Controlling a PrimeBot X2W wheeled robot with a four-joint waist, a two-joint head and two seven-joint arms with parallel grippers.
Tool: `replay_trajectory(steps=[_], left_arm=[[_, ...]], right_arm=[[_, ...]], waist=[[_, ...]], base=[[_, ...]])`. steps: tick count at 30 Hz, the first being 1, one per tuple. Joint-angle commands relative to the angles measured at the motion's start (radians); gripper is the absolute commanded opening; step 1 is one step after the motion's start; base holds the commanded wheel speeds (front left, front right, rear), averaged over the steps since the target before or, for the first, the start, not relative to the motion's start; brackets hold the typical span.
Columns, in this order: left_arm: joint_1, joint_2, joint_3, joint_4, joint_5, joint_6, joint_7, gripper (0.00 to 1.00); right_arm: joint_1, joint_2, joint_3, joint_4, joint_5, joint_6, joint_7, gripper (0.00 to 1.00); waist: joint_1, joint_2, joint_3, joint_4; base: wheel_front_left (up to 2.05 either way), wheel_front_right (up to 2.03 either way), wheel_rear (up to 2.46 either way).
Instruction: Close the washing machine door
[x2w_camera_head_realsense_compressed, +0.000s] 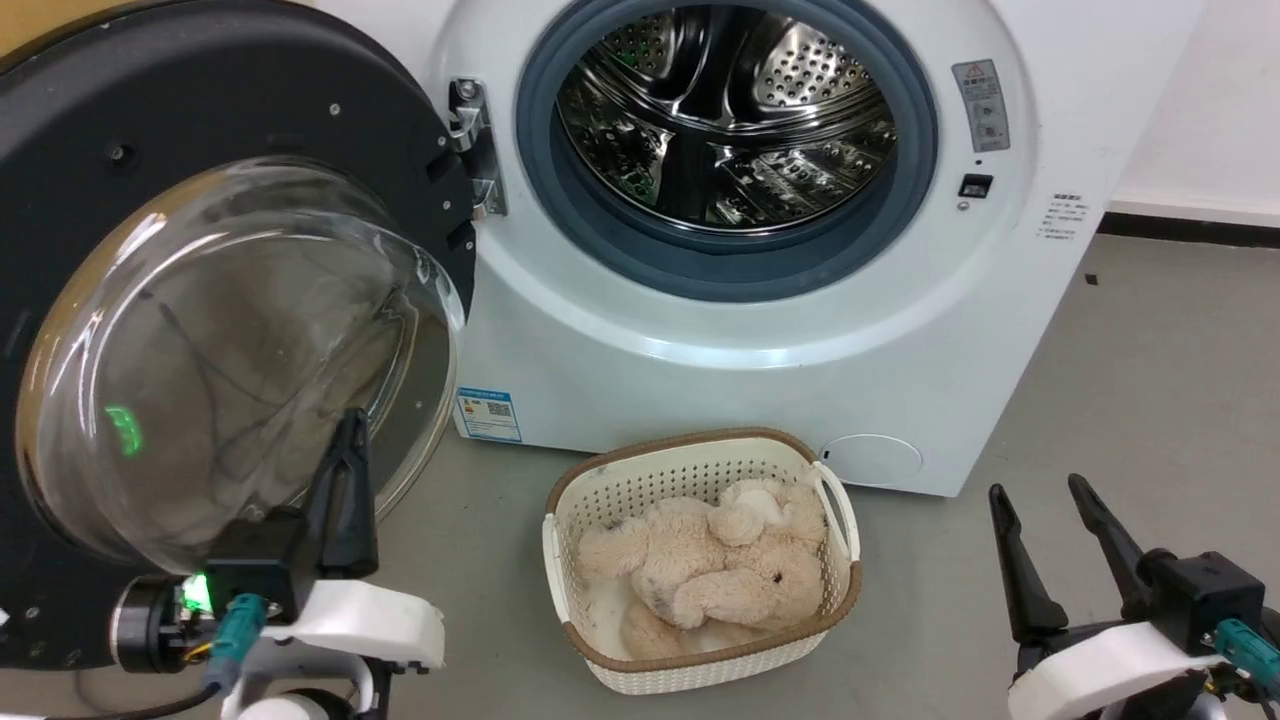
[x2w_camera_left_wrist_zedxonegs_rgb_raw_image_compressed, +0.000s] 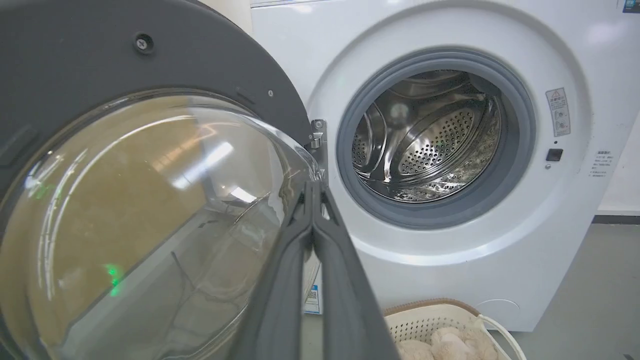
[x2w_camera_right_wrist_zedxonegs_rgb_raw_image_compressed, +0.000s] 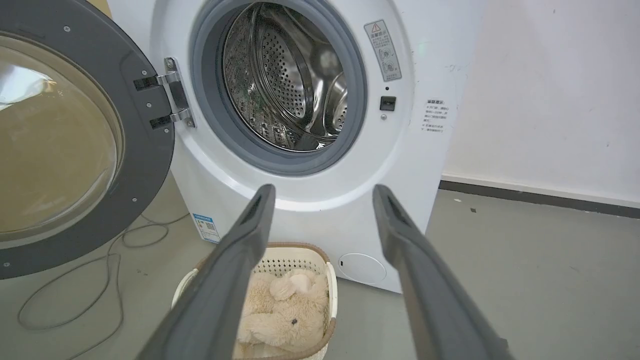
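A grey concrete floor (x2w_camera_head_realsense_compressed: 1150, 380) and a pale wall (x2w_camera_right_wrist_zedxonegs_rgb_raw_image_compressed: 550, 75) framed the laundry corner where the white washing machine (x2w_camera_head_realsense_compressed: 700, 360) stood ahead of both hands, its steel drum (x2w_camera_head_realsense_compressed: 720, 110) empty and exposed inside the grey rubber ring (x2w_camera_head_realsense_compressed: 560, 200). The washing machine door (x2w_camera_head_realsense_compressed: 150, 120) hung fully open on its metal hinge (x2w_camera_head_realsense_compressed: 470, 140), swung wide directly ahead of the left hand, with its bulging glass bowl (x2w_camera_head_realsense_compressed: 230, 350) facing the robot.

On the floor between the two hands, just in front of the machine, sat a cream perforated basket (x2w_camera_head_realsense_compressed: 700, 665) holding one beige plush toy (x2w_camera_head_realsense_compressed: 700, 570) and nothing else that could be made out. It sat below the opening and probably out of the door's swing.

The left hand (x2w_camera_head_realsense_compressed: 345, 480) was closed on nothing, its two dark fingers pressed flat together and pointing up across the lower part of the glass. Whether they touched the glass could not be told. Pinched shut like this, they looked set to act as a single blunt pusher against the door rather than to grip it.

The right hand (x2w_camera_head_realsense_compressed: 1035, 487) was spread wide and empty, low over the floor and well apart from the door, apparently parked clear of the work. A thin cable (x2w_camera_right_wrist_zedxonegs_rgb_raw_image_compressed: 75, 280) trailed on the floor below the door.
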Motion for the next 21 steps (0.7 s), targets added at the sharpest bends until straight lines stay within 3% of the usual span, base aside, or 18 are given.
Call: replay_trajectory(steps=[1, 12, 21], left_arm=[[-0.021, 0.003, 0.011, -0.021, -0.015, 0.003, -0.013, 0.0], [-0.081, 0.002, 0.097, -0.092, -0.075, -0.037, -0.034, 0.0], [-0.181, 0.019, 0.251, -0.099, -0.163, -0.086, -0.053, 0.0]], right_arm=[[0.006, 0.001, -0.006, -0.005, 0.014, 0.0, -0.012, 1.0], [0.008, 0.001, -0.022, -0.009, 0.035, 0.0, -0.033, 1.0], [0.002, 0.001, -0.039, -0.007, 0.051, 0.0, -0.051, 1.0]], waist=[[-0.0001, 0.0, 0.001, 0.007], [-0.0001, 0.0, 0.014, 0.047], [-0.0001, 0.0, 0.034, 0.089]], base=[[0.0, 0.0, 0.0], [0.0, 0.0, 0.0], [0.0, 0.0, 0.0]])
